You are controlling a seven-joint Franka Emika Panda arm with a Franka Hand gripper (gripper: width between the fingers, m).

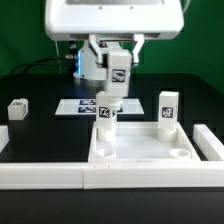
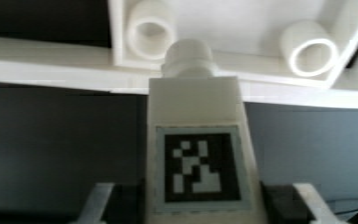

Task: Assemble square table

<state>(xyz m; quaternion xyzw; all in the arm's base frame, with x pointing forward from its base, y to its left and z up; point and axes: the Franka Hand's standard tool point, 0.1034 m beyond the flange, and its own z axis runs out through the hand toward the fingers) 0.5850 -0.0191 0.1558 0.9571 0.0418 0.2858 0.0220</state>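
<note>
Nearest item: my gripper (image 2: 204, 203) is clamping the held leg (image 2: 197, 140) from both sides. My fingers (image 2: 101, 203) are showing only as grey stubs, cut off at the edge of the wrist view. The leg's tag is facing my camera and its narrow tip is pointing at the square tabletop (image 1: 140, 152), beside one round socket (image 2: 149, 35). I cannot tell whether the tip is touching the slab, because it is blurring into white there. The slab is lying just beside the bar fence (image 1: 40, 172). Beyond it, a standing leg (image 1: 167, 108) is sitting upright by its far edge. A far leg (image 1: 17, 108) is resting well apart, too small for me to read its pose. The standing leg is partly hiding the marker board (image 1: 82, 105).
</note>
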